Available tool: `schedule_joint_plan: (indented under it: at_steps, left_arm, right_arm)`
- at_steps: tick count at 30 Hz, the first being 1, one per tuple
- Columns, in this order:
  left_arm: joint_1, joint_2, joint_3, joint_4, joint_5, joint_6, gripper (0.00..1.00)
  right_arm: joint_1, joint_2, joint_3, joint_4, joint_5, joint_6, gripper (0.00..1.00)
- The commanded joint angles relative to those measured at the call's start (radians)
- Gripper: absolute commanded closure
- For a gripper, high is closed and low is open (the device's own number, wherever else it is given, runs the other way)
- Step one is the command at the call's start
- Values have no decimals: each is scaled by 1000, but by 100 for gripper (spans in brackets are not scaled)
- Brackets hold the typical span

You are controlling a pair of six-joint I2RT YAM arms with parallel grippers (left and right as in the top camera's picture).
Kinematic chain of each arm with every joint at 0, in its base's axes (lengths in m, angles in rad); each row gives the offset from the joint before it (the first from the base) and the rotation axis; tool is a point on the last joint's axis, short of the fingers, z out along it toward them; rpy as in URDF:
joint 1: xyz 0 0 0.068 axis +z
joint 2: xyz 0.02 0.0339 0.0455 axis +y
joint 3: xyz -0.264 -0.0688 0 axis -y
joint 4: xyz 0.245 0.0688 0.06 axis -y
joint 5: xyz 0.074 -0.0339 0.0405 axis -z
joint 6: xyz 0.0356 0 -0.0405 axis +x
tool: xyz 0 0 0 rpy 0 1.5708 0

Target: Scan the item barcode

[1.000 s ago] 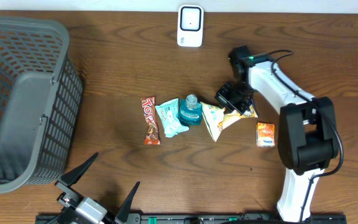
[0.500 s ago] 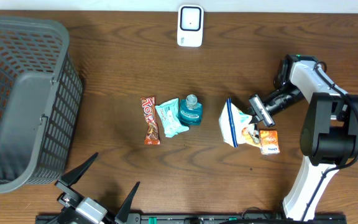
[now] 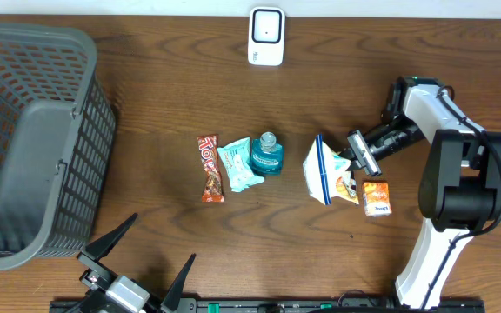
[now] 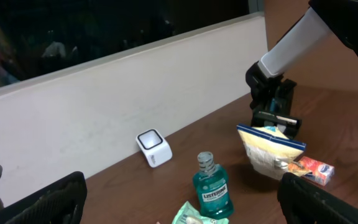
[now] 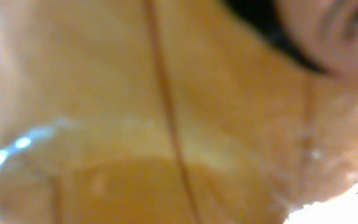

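My right gripper is shut on a yellow-and-white snack bag with a blue edge, and holds it upright above the table, right of centre. In the left wrist view the same bag hangs below the right gripper. The right wrist view shows only a blurred orange-yellow bag surface; its fingers are hidden. The white scanner stands at the table's far edge, well apart from the bag. My left gripper sits open at the near edge, nothing between its fingers.
A grey mesh basket fills the left side. In a row at the centre lie a red candy bar, a mint-green packet and a teal mouthwash bottle. A small orange packet lies beside the held bag.
The right arm swung right, carrying the snack bag away from the bottle and turning it on edge. In the last half second it shifted slightly left. The left arm stayed still.
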Motion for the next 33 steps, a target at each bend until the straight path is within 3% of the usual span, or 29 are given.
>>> schedule_joint_plan:
  at_steps: [1,11,21,26,33]
  left_arm:
    - [1,-8,-12,2,-2,14,2]
    - [1,-8,-15,2,-2,14,2]
    - [1,-8,-15,2,-2,14,2]
    - [1,-8,-15,2,-2,14,2]
    - [1,-8,-15,2,-2,14,2]
  right_arm:
    - [34,4,0,-5,-35,58,98]
    - [97,4,0,-5,-129,63,98]
    - [154,-42,-1,-5,-113,-87,99]
    - [167,-208,-4,-5,-72,-107,99]
    - [167,-460,-4,-5,-72,53,99]
